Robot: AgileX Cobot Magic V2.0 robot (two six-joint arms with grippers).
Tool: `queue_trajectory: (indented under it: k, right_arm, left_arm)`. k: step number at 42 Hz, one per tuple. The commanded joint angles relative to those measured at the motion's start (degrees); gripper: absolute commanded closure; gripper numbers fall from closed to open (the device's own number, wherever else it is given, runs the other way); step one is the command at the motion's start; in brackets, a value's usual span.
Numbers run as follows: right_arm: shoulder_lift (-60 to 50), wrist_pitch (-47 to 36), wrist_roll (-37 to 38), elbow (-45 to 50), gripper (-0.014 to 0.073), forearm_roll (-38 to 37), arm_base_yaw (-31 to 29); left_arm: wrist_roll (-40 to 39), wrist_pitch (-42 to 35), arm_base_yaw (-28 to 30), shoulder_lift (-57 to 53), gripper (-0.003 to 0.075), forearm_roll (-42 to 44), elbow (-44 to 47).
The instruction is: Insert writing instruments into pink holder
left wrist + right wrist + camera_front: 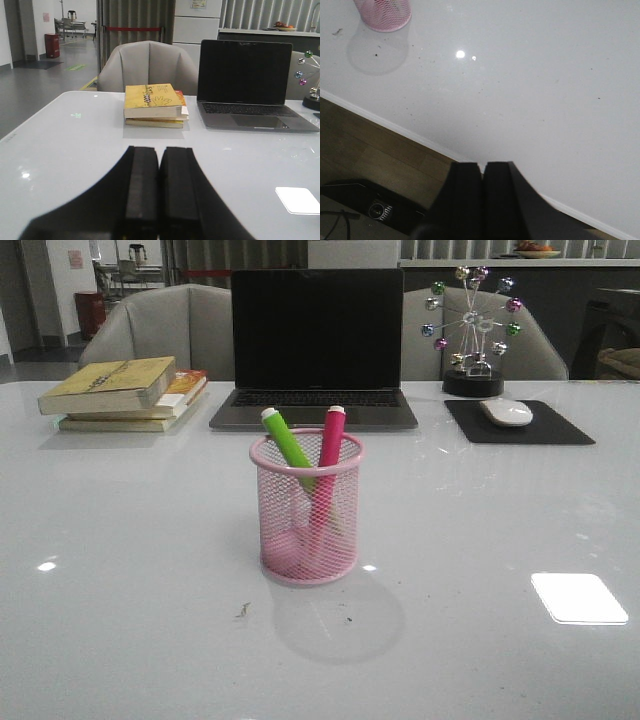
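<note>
The pink holder stands upright in the middle of the white table, in the front view. Inside it lean the lime green marker and the magenta marker, their white ends poking above the rim. No gripper shows in the front view. My left gripper is shut and empty, above the table short of the books. The right gripper is also shut and empty, over the table's near edge, with the holder's base far from it.
A stack of books lies at the back left, a laptop with a dark screen behind the holder. At the back right sit a mouse on a black pad and a desk toy. Chairs stand behind the table.
</note>
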Motion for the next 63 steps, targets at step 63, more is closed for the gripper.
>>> queue_trajectory:
  k: [63]
  right_arm:
    - [-27.89,-63.67,-5.39,40.01,0.0536,5.62,-28.27]
  left_arm:
    - [-0.12,-5.22,-0.64,-1.09,0.0627,0.12,0.04]
